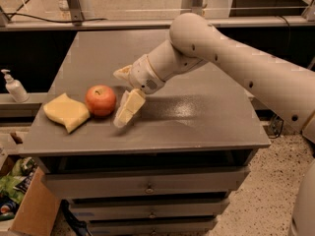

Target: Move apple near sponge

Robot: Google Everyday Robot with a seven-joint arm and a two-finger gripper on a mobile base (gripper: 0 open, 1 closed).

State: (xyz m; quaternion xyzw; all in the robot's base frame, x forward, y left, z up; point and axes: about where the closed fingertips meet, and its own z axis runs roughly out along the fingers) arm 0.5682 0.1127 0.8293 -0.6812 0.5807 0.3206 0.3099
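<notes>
Camera view showed the pale fingers (pixel 129 107) spread wide with nothing pinched between them, the gripper (pixel 120 97) hanging low over the table (pixel 197 122) left of centre frame, its mouth facing the apple (pixel 101 100). That apple sat on the tabletop just left of the fingertips, its far side touching or nearly touching the sponge (pixel 66 112) at the lower left. Placement looked finished; what remained, I judged, was drawing the arm (pixel 236 63) clear without nudging the apple.
</notes>
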